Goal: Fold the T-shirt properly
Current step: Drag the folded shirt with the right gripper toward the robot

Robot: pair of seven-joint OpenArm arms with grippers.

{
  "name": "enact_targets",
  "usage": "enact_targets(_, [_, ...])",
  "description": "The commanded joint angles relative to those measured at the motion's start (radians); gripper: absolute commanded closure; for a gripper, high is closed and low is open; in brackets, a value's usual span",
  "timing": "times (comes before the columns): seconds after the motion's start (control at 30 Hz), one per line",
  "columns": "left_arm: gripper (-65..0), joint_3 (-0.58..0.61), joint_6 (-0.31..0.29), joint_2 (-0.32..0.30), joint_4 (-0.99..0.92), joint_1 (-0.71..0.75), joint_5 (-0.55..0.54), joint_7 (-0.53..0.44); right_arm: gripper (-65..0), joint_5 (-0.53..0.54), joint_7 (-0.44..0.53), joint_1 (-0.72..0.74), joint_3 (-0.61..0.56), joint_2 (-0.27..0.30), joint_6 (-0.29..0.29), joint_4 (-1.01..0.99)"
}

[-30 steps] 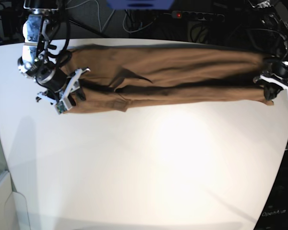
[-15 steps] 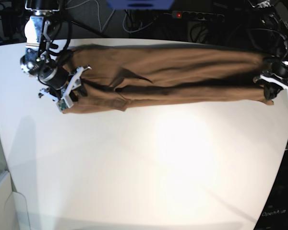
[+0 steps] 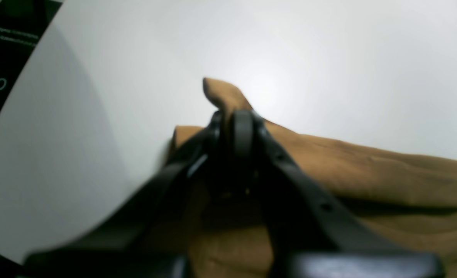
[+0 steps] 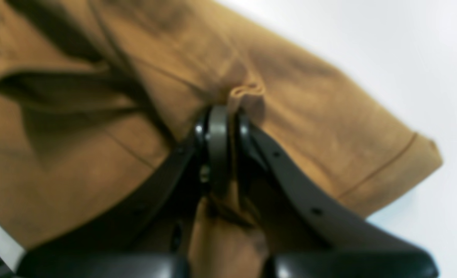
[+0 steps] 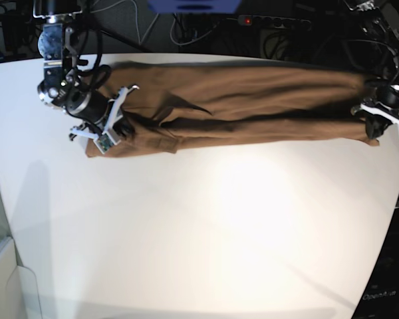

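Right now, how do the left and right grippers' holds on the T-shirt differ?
The left gripper pinches the T-shirt at its very end, a small tip of cloth poking past the fingertips. The right gripper bites further in from the edge, near the sleeve, bunching a fold between its fingers. In the base view the left gripper sits at the table's right edge, the right gripper toward the left. Both are shut on the cloth.

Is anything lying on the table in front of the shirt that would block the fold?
Nothing visible. The T-shirt lies stretched along the far edge, both tools pinching its ends: right tool, left tool. The white table in front of it shows no objects.
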Motion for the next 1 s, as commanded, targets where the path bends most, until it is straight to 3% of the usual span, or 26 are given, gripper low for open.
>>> enact_targets(0.0, [-3.3,-0.005,-0.003,-0.013,0.023,-0.005,-0.019,-0.025,-2.3,0.015,0.034,0.007,0.003,0.008,0.003,0.032])
enact_targets(0.4, [-3.2,-0.008,-0.003,-0.013,0.025,-0.005,-0.020,-0.025,-2.3,0.013,0.057,-0.116,0.009,0.033,0.003,0.268])
enact_targets(0.73, [-3.2,-0.013,-0.003,0.008,0.088,0.002,-0.020,-0.025,-2.3,0.013,0.068,-0.220,0.007,0.028,0.003,0.302])
enact_targets(0.97, [-3.2,-0.011,-0.003,0.015,0.121,0.015,-0.020,-0.025,-2.3,0.013,0.166,-0.300,0.009,0.027,0.003,0.304])
